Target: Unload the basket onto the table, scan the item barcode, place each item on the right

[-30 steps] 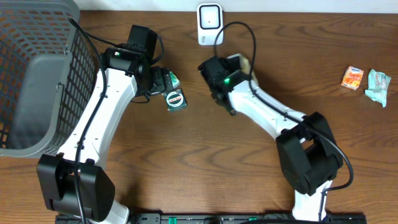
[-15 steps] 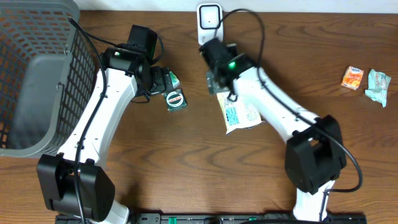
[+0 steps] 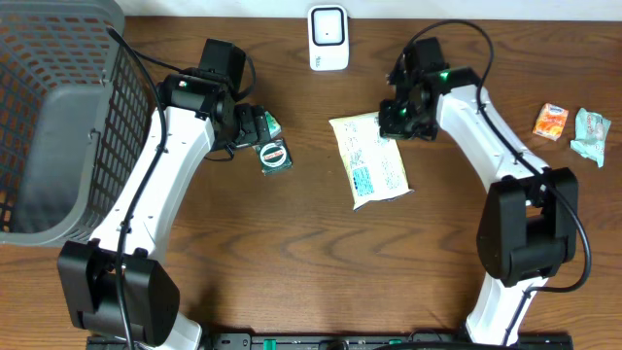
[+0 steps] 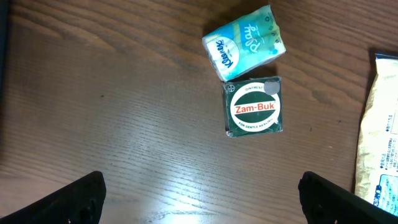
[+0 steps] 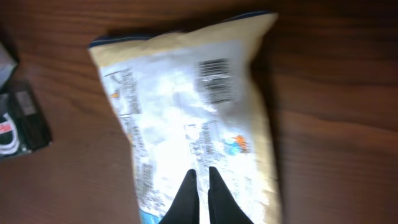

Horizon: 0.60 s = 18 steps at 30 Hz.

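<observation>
— Which step is it at, would you say?

— The pick-up, I'd judge. The snack packet (image 3: 369,160) lies flat on the table (image 3: 292,253), well apart from the scanner (image 3: 328,37) at the far edge, so nothing is being scanned yet.

— And the right gripper (image 3: 394,122)?

— It hangs over the packet's far right corner, jaws pinched together with nothing between them. From its own wrist camera the closed tips sit above the packet, and the barcode (image 5: 214,81) faces up, ahead of them.

— So next?

— It needs to open, take the packet by an edge clear of the barcode, and turn that face toward the scanner.

— The left gripper (image 3: 255,129)?

— Spread wide and empty, above the Zam-Buk tin (image 4: 255,107) and a tissue pack (image 4: 244,42).
</observation>
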Available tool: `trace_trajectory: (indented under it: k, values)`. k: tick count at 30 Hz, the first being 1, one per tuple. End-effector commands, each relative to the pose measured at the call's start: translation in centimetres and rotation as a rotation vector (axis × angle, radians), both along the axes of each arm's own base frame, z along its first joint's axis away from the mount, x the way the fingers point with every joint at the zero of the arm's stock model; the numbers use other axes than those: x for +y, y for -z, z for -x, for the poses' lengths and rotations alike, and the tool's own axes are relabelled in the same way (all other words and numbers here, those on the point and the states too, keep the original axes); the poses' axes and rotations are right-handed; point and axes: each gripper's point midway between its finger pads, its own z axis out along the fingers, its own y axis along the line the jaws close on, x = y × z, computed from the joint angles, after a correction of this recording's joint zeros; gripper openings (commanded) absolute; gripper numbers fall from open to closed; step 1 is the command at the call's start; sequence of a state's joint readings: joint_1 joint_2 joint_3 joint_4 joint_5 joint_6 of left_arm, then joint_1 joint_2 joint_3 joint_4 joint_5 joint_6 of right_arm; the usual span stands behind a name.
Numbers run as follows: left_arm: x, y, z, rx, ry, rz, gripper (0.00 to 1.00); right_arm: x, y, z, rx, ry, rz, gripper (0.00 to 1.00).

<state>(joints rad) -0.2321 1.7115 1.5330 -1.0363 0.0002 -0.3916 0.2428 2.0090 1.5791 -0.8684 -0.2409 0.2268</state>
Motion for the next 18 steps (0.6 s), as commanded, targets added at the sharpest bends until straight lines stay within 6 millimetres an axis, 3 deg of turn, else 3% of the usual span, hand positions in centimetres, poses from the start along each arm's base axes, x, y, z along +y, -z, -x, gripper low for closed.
trace_trajectory:
  k: [1,5,9,14,18]
  values:
    - [0.3,-0.3,-0.2,-0.008,-0.001,-0.011,0.98,1.8,1.3,1.8,0.033,-0.067,-0.047,0.01]
    - [0.3,-0.3,-0.2,-0.008,-0.001,-0.011,0.98,1.2,4.2,3.3,0.066,-0.007,0.03,0.01]
    - [0.3,-0.3,-0.2,-0.008,-0.001,-0.011,0.98,2.2,6.0,5.2,0.114,0.001,0.012,0.01]
    - [0.3,-0.3,-0.2,-0.008,-0.001,-0.011,0.98,5.8,5.6,7.2,0.144,-0.084,-0.054,0.01]
    - [0.3,-0.3,-0.2,-0.008,-0.001,-0.011,0.97,6.3,3.8,6.2,0.06,-0.101,0.024,0.01]
